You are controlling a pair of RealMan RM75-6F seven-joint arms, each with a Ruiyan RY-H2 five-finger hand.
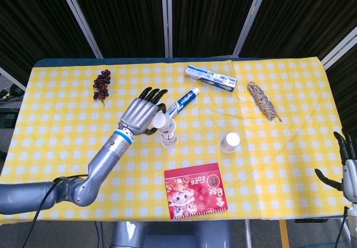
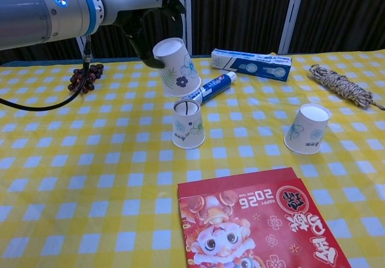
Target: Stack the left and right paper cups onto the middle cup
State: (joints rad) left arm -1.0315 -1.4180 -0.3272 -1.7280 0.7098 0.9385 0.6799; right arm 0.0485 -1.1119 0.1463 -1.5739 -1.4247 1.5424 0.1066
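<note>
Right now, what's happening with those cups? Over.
Left hand holds a paper cup above the middle cup, not seated. Right hand open, idle. Right cup waiting. Path clear.

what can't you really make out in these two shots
- Right hand: cut off by the head view's right edge; absent from the chest view.
- Left hand fingertips: hidden behind the held cup in the chest view.
- Toothpaste box print: too small in the head view.
</note>
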